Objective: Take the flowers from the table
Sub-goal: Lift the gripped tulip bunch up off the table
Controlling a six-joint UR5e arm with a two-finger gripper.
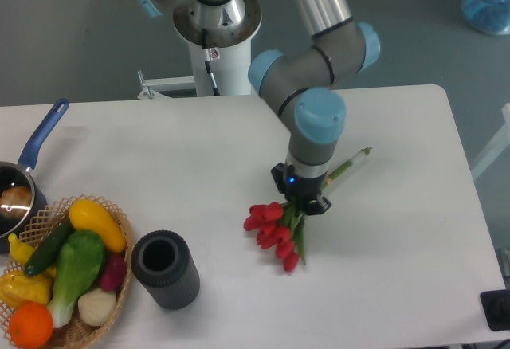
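— White counter (159,150), smooth, rounded at its far right corner. What crowds the left edge?

— A blue-handled pot (20,182), a wicker basket (119,285) of vegetables, then a dark cylinder (165,269) upright just beside it. Right of that lies open room.

— And the flowers (275,233)?

— Right of centre on the counter; red buds point toward the near left, pale stems run toward the far right.

— The gripper (303,198)?

— Straight above the stems; whether the jaws grip them I cannot tell.

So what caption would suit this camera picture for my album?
Robot arm's gripper lowered onto red tulip flowers on the white table, beside a vegetable basket.
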